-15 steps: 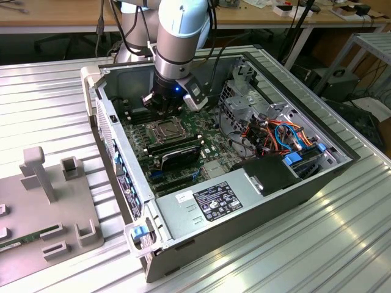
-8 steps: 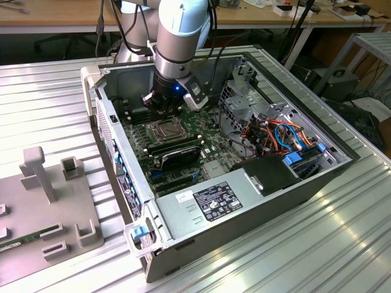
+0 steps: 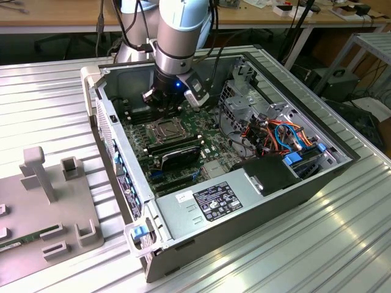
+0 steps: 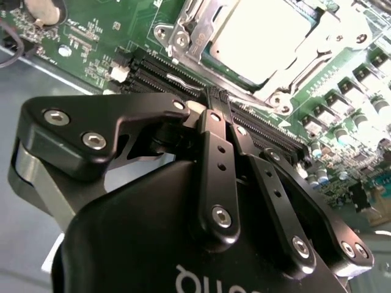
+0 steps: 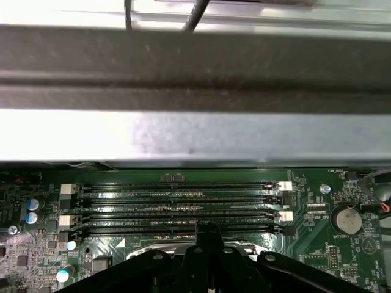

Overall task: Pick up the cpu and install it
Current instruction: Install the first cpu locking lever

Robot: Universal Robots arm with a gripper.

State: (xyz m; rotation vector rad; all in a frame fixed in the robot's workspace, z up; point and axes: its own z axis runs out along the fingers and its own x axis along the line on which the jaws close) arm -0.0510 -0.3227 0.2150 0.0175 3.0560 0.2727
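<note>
Black gripper [image 4: 215,97] fingers are pinched together, holding nothing, right over the memory slots [image 5: 177,204]. Just beside them, the cpu [image 4: 263,39] sits in its socket. Push gently, straight down.

A robotics lab or electronics workshop: an opened computer case [image 3: 244,183] lies on a ribbed aluminium table [image 3: 342,244], with cluttered wooden workbenches [image 3: 61,15] along the far side.

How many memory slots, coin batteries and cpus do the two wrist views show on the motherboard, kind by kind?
memory slots: 4
coin battery: 1
cpu: 1
Total: 6
</note>
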